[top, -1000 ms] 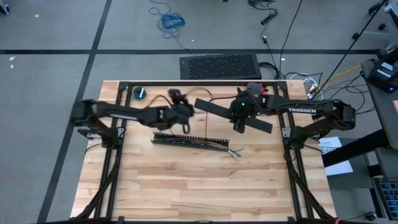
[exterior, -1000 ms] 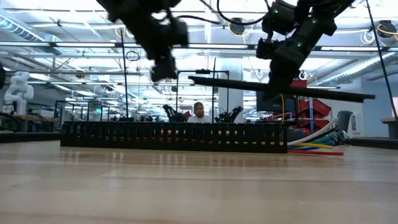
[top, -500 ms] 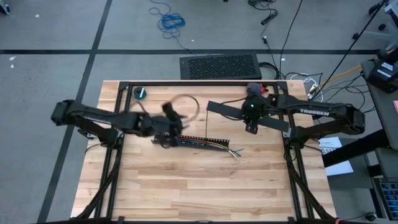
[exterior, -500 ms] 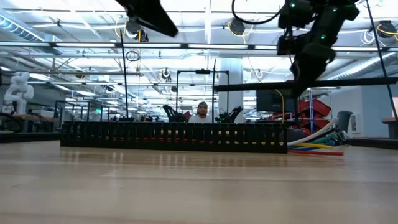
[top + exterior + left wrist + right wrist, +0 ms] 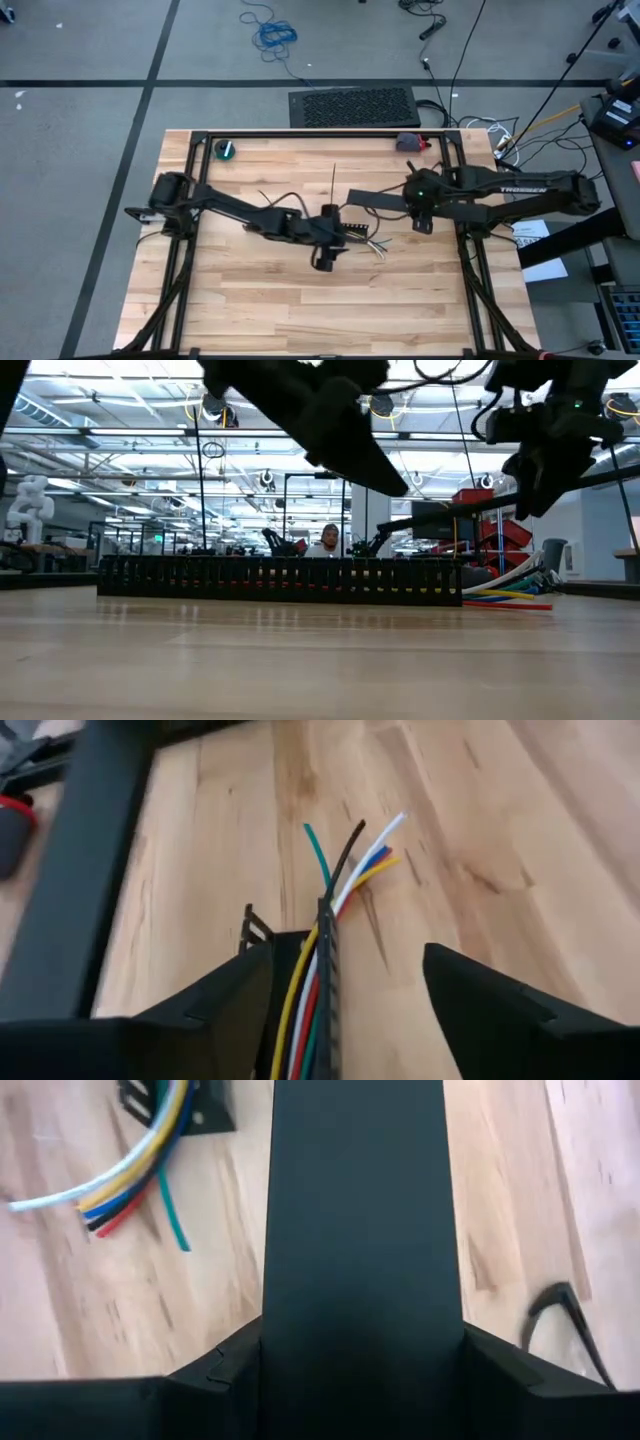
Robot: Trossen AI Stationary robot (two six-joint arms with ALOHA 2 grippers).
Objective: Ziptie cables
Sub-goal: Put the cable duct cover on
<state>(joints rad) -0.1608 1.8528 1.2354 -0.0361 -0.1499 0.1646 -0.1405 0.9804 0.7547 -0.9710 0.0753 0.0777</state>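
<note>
Both arms matte black w/ boxy jointed links. Right arm (image 5: 520, 187) has white lettering along its forearm, prob. a brand name, plus a small green light near the wrist. Left arm (image 5: 240, 210) carries thin dark cabling along its links. Wrist views: wedge-shaped black fingers (image 5: 500, 1020), flat-faced, angular edges.

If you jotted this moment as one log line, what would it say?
left gripper: open, over duct end, wires below fingers | right gripper: holding flat black cover above table | wires: in duct, tips sticking out
</note>
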